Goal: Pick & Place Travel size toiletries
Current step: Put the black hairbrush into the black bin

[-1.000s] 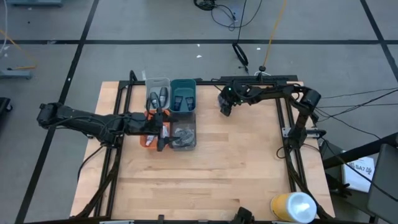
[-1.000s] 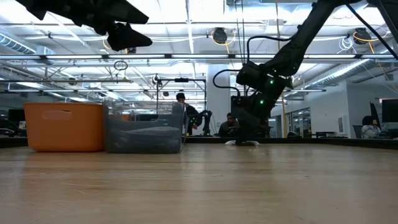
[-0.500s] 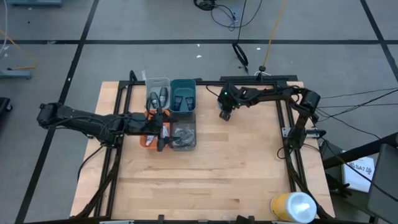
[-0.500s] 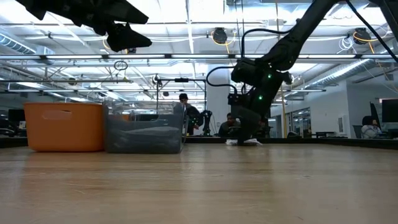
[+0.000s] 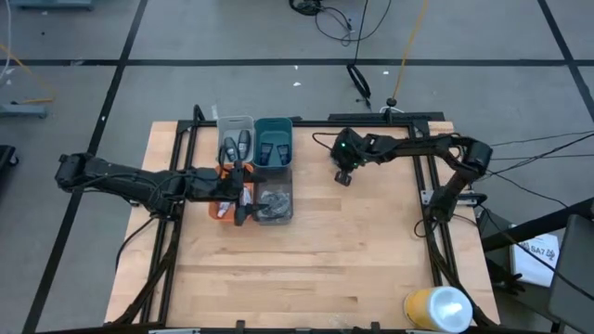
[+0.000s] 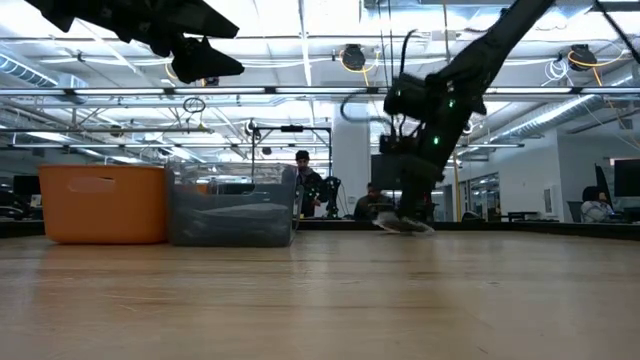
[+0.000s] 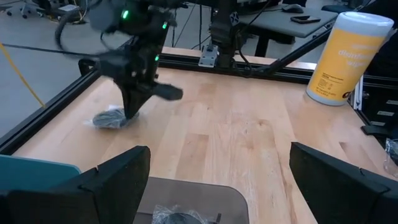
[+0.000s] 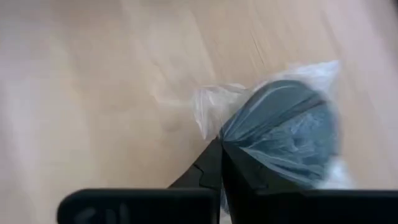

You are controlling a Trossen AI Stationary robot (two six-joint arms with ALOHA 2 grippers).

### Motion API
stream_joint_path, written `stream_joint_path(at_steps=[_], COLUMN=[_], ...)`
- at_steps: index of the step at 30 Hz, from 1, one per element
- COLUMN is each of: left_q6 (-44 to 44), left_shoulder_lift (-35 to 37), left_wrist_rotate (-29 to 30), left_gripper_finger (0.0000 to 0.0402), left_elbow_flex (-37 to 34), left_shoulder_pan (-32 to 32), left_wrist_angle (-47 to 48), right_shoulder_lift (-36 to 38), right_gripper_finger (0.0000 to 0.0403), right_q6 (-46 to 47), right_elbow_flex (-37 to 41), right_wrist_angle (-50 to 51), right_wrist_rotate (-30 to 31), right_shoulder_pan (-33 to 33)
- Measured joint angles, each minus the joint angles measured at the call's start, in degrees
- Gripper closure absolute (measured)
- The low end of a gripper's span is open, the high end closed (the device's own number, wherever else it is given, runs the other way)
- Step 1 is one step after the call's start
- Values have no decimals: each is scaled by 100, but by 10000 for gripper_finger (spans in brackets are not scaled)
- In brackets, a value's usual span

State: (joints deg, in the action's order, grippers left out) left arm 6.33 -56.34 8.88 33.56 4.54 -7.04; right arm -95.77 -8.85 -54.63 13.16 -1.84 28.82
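The right wrist view is showing what the others cannot — the right gripper (image 8: 219, 163) with its fingers pressed together on a dark grey round puff (image 8: 283, 140) in clear wrap, the puff bulging just past the fingertips above the wooden counter (image 8: 93, 93). From overhead the puff is hidden under that gripper (image 5: 343, 176), while the left wrist view is catching it from the side, the puff (image 7: 111, 119) lifting just off the counter at the tips of the far arm's fingers. A second ago those fingers were spread and the gripper sat nearer the teal bin (image 5: 273, 141); it has since closed and shifted slightly away from the bins, toward the counter's middle. The right arm is reaching in long and low from its base, wrist tipped steeply downward. The left gripper (image 5: 243, 190) is hovering above the orange bin (image 6: 102, 203) and grey bin (image 6: 232, 208) with its fingers held wide — holding nothing — its arm stretched level across the counter's edge.
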Motion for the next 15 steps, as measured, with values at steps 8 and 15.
stream_joint_path(at_steps=[8,15], left_q6=[-2,68], left_shoulder_lift=[0,0], left_wrist_rotate=[8,15], left_gripper_finger=[25,25], left_elbow_flex=[0,0], left_shoulder_pan=[6,6], left_wrist_angle=[4,-62], right_shoulder_lift=[832,1555], right_gripper_finger=[402,403], right_q6=[-71,-93], right_elbow_flex=[-18,-16], right_wrist_angle=[-120,-212], right_wrist_rotate=[1,-1], right_shoulder_pan=[-536,-1093])
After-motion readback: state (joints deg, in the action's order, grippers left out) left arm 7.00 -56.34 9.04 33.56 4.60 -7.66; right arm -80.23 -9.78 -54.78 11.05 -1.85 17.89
